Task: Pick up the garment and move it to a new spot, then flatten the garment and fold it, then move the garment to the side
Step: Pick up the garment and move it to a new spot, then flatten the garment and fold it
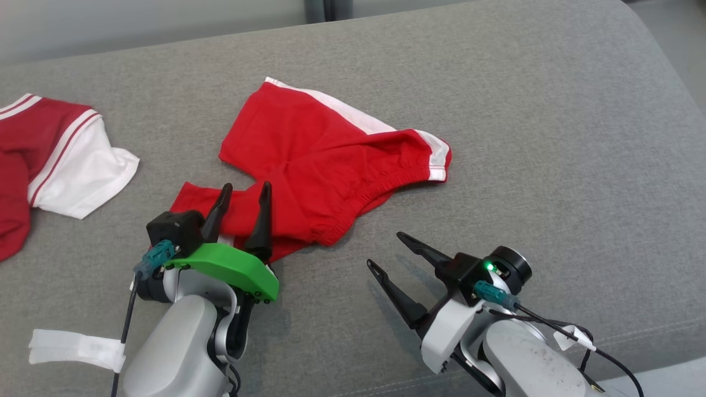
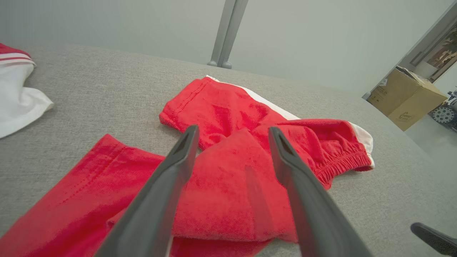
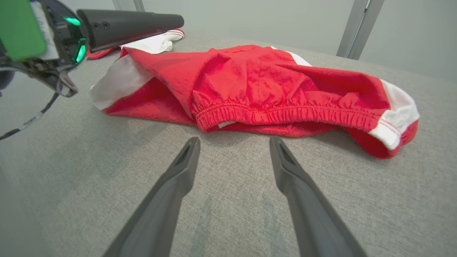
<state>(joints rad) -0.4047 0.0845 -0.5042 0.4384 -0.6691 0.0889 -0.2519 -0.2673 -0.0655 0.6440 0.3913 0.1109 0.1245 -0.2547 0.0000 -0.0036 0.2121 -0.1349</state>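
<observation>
Shorts (image 1: 309, 160), red with white side stripes, lie crumpled near the middle of the grey cushion (image 1: 551, 138). One leg points away from me, the other runs toward my left arm, and the elastic waistband (image 3: 278, 114) faces my right side. My left gripper (image 1: 246, 187) hangs over the near leg with its two dark fingers spread wide and red cloth showing between them. Nothing is pinched (I cannot tell from the wrist camera whether the tips touch the fabric). My right gripper (image 1: 385, 249) is just as wide apart and empty, over bare cushion, tips aimed at the waistband and just short of it. A second garment, a red shirt (image 1: 55, 154) with a white sleeve, lies well apart toward the cushion's left side. A strip of white tape (image 1: 74, 348) shows beside my left forearm. Past the far edge stand a grey post (image 2: 226, 34) and a cardboard box (image 2: 407, 96).
</observation>
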